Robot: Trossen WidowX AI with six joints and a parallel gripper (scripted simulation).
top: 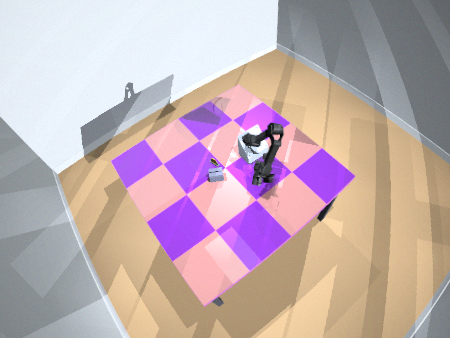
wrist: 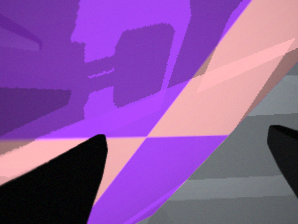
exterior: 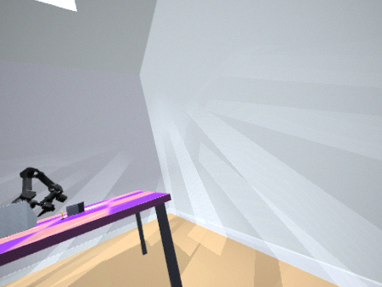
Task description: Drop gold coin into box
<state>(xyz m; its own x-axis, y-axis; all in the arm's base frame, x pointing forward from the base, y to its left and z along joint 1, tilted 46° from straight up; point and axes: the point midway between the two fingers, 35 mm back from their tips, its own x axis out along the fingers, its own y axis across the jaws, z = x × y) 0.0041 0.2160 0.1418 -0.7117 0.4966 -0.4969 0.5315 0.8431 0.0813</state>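
Observation:
The gold coin [top: 214,161] [exterior: 62,214] stands on edge in its small dark holder on the checkered table. The grey box [top: 216,175] [exterior: 75,209] stands close beside it; its slot is too small to make out clearly. My gripper [top: 247,140] [wrist: 185,138] is open with nothing between its fingers. It hangs beside the large white box, well to the side of the coin and the grey box. Neither coin nor grey box shows in the wrist view, only table squares, shadows and a table edge. The fingertips are hard to make out in the top and exterior views.
A large pale white box [top: 246,151] [exterior: 14,218] stands beside the arm, next to the gripper in the top view. The arm's base [top: 262,176] is near it. The purple and pink table [top: 170,230] [exterior: 127,202] [wrist: 172,115] ends at a straight edge on each side.

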